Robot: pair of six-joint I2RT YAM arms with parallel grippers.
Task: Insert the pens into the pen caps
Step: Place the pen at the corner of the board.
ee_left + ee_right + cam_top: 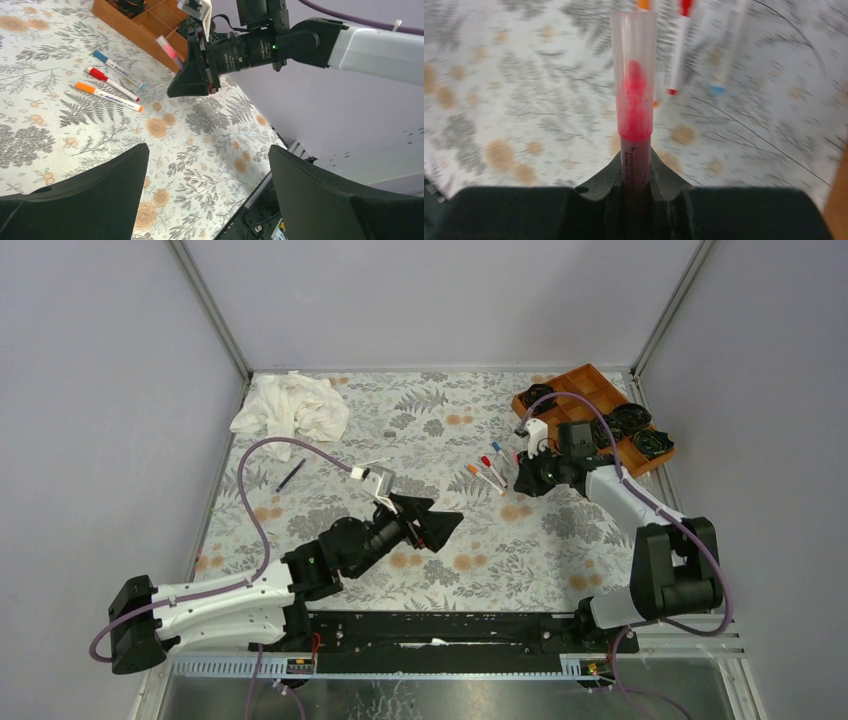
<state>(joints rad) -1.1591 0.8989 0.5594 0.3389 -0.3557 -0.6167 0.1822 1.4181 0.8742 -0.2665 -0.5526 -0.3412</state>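
Three white pens lie side by side on the floral tablecloth, with a blue (119, 69), a red (112, 83) and an orange (107, 96) cap end. In the top view the same pens (487, 470) lie just left of my right gripper (522, 480). That gripper (635, 172) is shut on a pink pen (634, 100) whose translucent pen cap covers its tip, and the pen points out over the table. My left gripper (207, 155) hangs open and empty above the table's middle (445, 525). A dark pen (290, 475) lies far left.
A wooden tray (590, 390) with black rosette-shaped objects (655, 443) stands at the back right, close behind the right arm. A crumpled white cloth (292, 408) lies at the back left. Grey walls enclose the table.
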